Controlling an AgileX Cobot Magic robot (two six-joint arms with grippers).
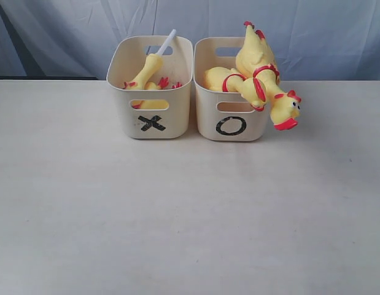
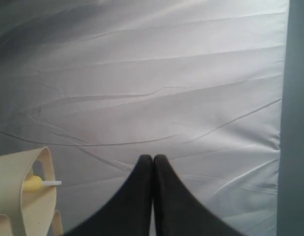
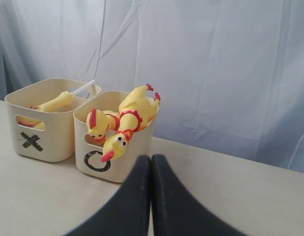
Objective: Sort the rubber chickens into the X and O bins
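Right wrist view: the right gripper (image 3: 151, 158) has its two black fingers (image 3: 132, 196) pressed flat together, with nothing held between them. It is held above an off-white tabletop (image 3: 230, 196).

Closest ahead of the fingertips stands the O bin (image 3: 134, 147), a cream-white plastic tub with rounded corners, a handle slot and a black O on its front wall. Two long yellow rubber chickens with red combs and collars lie in it. The first whole chicken (image 3: 136, 105) drapes over the front rim, with its head hanging outside on the gripper's side and its red feet raised at the far end. The second whole chicken (image 3: 97, 127) lies beside it, with its head at the rim.

Just beside the O bin, on the side farther from the gripper, is the X bin (image 3: 56, 132), an identical tub marked with a black X. It holds a yellow head-neck piece (image 3: 56, 102) whose white tube (image 3: 85, 87) projects above the rim. It also holds a yellow rubber body (image 3: 28, 123), seen only through the handle slot.

Left wrist view: the left gripper (image 2: 152, 160) is likewise closed finger against finger and empty. Straight ahead of it hangs a creased pale cloth backdrop (image 2: 166, 88). Off to one side of the gripper, only a corner of the X bin (image 2: 19, 196) and the tip of the white tube (image 2: 52, 183) are visible.
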